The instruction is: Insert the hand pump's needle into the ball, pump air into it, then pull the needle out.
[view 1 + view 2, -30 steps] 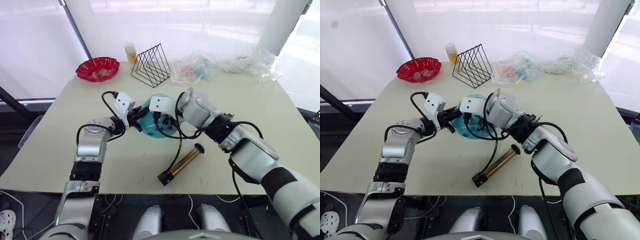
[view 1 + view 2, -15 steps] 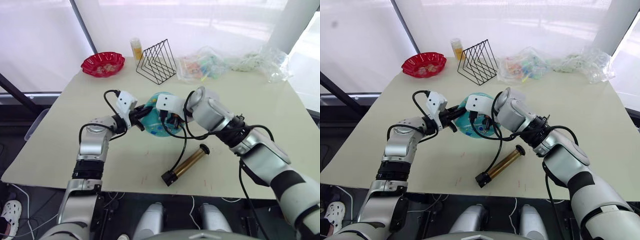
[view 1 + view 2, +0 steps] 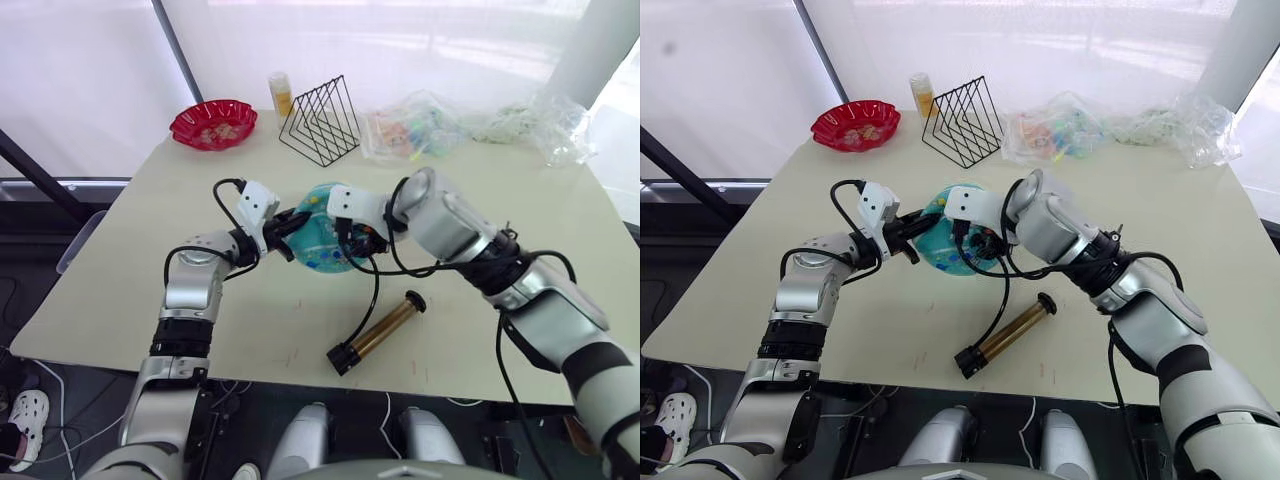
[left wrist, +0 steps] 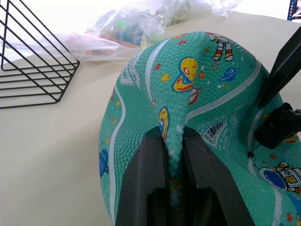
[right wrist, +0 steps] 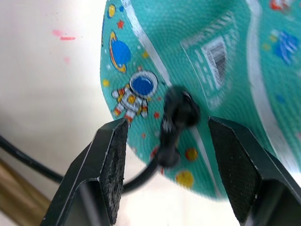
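- The left gripper [image 4: 173, 155] is pinching a raised fold of the ball [image 3: 325, 240] between its two black fingers [image 4: 146, 174], closed tight on the rubber.
- The right gripper [image 5: 167, 136] is hanging with its fingers [image 5: 113, 165] spread wide, touching nothing; the hose's black end fitting [image 5: 176, 117] is sitting between them, pressed against the ball beside the astronaut print and the white label patch [image 5: 214, 84].
- The needle itself is too hidden to make out.
- The ball is held up over the middle of the table [image 3: 130, 280], between the two grippers.
- The black hose [image 3: 368, 300] is trailing from the ball toward the near edge, down to the hand pump [image 3: 378, 332], which is lying flat on the table, apart from both grippers.
- A red dish [image 3: 213, 123], a wire rack [image 3: 320, 120] and crumpled plastic bags [image 3: 420, 125] are lying along the far edge.
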`<control>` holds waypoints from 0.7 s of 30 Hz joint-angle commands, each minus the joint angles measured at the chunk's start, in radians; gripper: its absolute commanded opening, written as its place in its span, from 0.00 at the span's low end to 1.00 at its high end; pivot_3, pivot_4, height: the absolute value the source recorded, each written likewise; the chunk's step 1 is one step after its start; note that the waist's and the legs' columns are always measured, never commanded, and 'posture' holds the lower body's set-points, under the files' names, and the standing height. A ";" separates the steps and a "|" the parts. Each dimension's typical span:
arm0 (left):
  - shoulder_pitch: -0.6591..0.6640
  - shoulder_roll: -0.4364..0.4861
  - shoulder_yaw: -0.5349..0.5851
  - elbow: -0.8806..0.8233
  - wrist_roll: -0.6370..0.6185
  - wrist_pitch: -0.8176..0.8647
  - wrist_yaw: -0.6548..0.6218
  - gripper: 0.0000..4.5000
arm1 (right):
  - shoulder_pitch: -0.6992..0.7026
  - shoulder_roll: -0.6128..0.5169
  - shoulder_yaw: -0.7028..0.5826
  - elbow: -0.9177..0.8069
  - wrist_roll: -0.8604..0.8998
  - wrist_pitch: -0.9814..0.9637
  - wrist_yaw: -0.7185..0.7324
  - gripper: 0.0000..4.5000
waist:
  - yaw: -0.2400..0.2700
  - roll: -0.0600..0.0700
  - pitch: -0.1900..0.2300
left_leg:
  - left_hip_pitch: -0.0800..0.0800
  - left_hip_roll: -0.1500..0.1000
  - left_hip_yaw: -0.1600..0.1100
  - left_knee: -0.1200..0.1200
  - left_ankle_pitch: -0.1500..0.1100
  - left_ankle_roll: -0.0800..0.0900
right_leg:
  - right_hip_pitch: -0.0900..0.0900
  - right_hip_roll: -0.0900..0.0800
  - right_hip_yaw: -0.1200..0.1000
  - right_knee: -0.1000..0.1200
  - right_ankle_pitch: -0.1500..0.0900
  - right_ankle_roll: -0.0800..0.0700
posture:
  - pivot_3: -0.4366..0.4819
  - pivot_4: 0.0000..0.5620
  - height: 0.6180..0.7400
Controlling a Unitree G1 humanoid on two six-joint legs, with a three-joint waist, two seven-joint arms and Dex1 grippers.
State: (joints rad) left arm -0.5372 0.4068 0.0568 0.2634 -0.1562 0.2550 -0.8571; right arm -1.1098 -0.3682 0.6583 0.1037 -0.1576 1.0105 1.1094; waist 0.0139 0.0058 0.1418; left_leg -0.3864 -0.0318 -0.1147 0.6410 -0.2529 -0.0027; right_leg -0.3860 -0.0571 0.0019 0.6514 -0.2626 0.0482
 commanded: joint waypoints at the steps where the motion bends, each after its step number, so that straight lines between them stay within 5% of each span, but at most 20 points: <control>1: 0.033 -0.025 -0.092 0.039 0.013 0.027 -0.031 0.00 | 0.024 0.005 -0.119 -0.099 0.082 0.060 -0.013 0.62 | 0.000 0.000 0.000 | 0.000 0.000 0.000 0.000 0.000 0.000 | 0.000 0.000 0.000 0.000 0.000 0.000 | 0.48 0.27 1.00; 10: 0.026 -0.024 -0.094 0.045 0.016 0.024 -0.032 0.00 | 0.074 0.032 -0.213 -0.078 0.167 0.123 -0.129 0.62 | 0.000 0.000 0.000 | 0.000 0.000 0.000 0.000 0.000 0.000 | 0.000 0.000 -0.001 -0.001 0.000 0.000 | 0.48 0.27 1.00; 21: 0.029 -0.020 -0.093 0.030 0.014 0.028 -0.023 0.00 | 0.043 0.059 -0.165 0.037 0.202 0.120 -0.185 0.62 | 0.001 0.000 0.000 | 0.000 -0.001 -0.001 0.000 0.000 0.000 | 0.000 -0.001 -0.001 -0.001 0.000 0.000 | 0.48 0.27 1.00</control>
State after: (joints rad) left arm -0.5412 0.4094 0.0496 0.2626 -0.1575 0.2531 -0.8568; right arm -1.0400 -0.3142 0.4964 0.1454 0.0376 1.1350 0.9313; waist 0.0146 0.0060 0.1420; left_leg -0.3867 -0.0329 -0.1153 0.6408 -0.2528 -0.0026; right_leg -0.3857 -0.0583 0.0009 0.6507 -0.2626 0.0481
